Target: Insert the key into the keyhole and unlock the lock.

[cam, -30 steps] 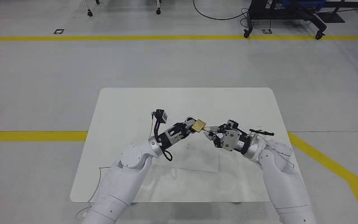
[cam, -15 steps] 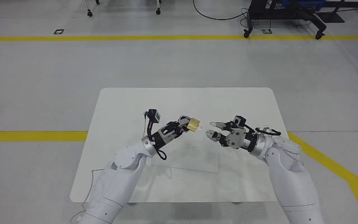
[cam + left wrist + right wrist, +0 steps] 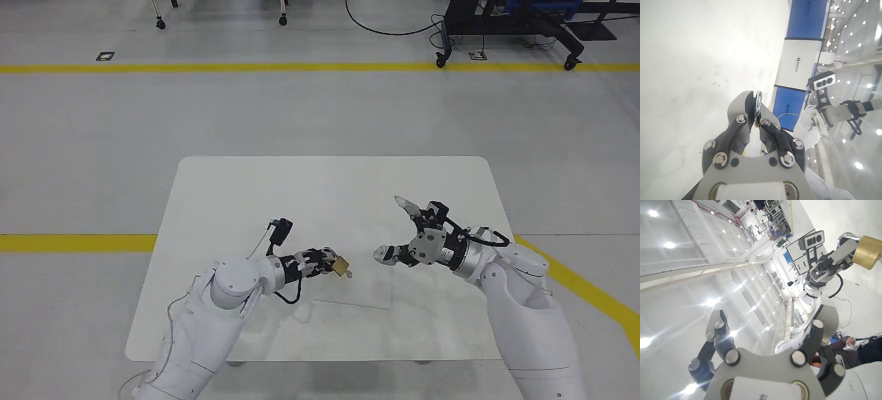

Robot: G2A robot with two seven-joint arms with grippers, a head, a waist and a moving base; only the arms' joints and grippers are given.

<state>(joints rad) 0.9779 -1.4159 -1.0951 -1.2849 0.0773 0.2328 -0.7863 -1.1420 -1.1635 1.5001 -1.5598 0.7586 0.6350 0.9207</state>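
**TOP VIEW**
- Table (image 3: 300, 190): white, flat top.
- My left gripper (image 3: 325, 264): low over the table's near-middle, closed on the brass padlock (image 3: 341, 265). The lock body hangs clear of the top.
- My right gripper (image 3: 392, 230): well apart from the lock, fingers spread wide, nothing btwn them.

**LEFT WRIST VIEW**
- Left gripper (image 3: 755, 103): pads clamped tight on the chrome shackle (image 3: 759, 98), w/ a sliver of brass body showing lower down btwn the fingers.

**RIGHT WRIST VIEW**
- Right gripper (image 3: 773, 315): at full spread, empty.
- Opposite it, the left gripper (image 3: 845, 250) carries the padlock (image 3: 866, 252) by its shackle (image 3: 848, 237). The round brass body sticks out past the fingertips.

**HANDLING (my est.)**
- Padlock: solid brass, so dense and heavy for its size. Rigid, won't give under squeeze. Polished, so slick.
- Current hold is on the round shackle only, so the body prob. swings or twists when the key pushes or turns.
- Better hold: across the body's flat faces, w/ the keyhole end left open.
- Key: thin, stiff, light. Pinch it by the bow, blade free.
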